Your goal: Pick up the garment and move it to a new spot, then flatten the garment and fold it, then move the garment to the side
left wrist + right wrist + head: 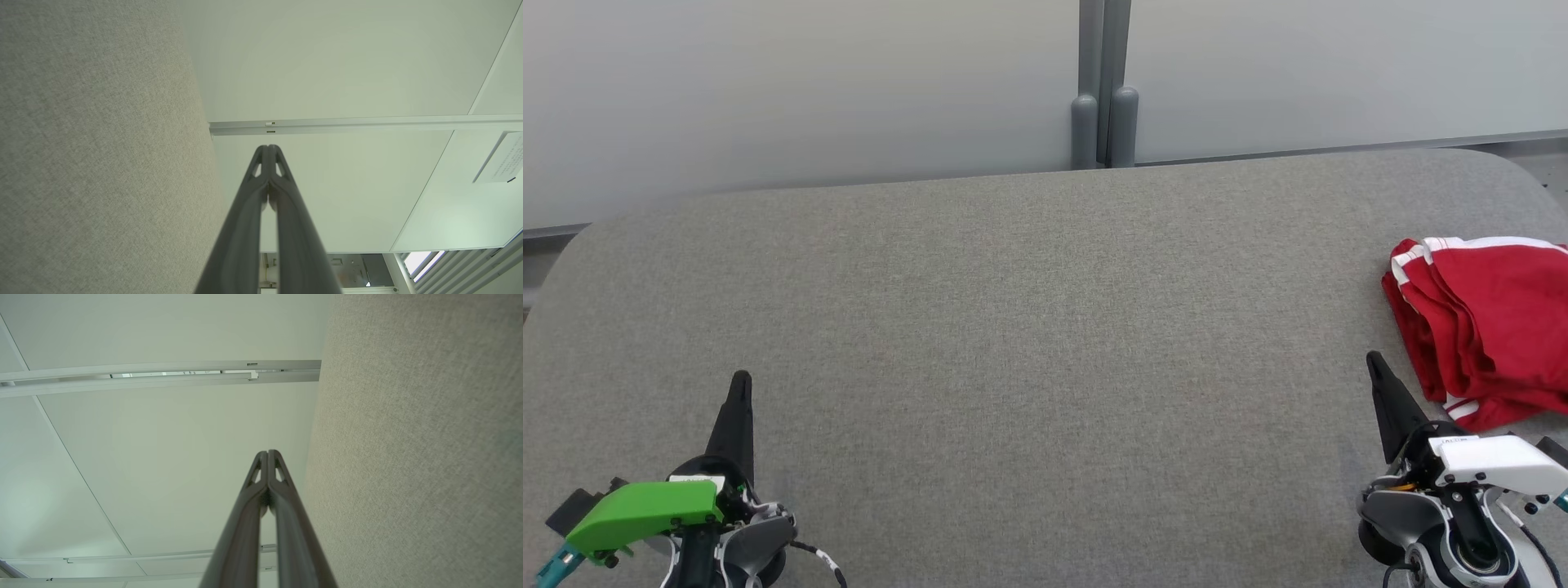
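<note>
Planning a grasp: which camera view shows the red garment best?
The head view: the red garment lies loosely folded on the grey surface, at its right side, partly cut by the frame edge. The wrist views look past shut jaws at that surface and wall panels.

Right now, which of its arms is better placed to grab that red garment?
Probably the right. The red garment lies at the table's right edge, close beside the right gripper. The left gripper sits far across the table. Both are shut, so it must open first.
</note>
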### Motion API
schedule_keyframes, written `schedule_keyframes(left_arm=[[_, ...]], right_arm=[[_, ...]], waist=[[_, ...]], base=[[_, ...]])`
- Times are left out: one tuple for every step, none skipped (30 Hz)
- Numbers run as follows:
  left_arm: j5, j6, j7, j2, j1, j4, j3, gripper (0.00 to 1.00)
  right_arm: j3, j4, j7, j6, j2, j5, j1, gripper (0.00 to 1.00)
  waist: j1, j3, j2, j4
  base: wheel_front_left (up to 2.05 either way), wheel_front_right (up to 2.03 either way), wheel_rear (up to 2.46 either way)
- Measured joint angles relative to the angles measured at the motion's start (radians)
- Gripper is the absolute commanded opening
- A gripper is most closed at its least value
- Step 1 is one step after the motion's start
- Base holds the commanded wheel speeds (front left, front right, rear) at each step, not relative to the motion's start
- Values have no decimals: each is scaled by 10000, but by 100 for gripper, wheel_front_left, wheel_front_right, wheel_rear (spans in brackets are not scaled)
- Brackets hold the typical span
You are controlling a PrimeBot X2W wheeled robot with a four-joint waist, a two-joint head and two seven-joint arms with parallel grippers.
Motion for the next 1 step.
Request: schedule_keyframes(left_arm=[[-2, -2, 0, 0, 0, 0, 0, 0]], right_arm=[[0, 0, 0, 0, 0, 0, 0, 0]], waist=[[0, 0, 0, 0]], base=[[0, 0, 0]])
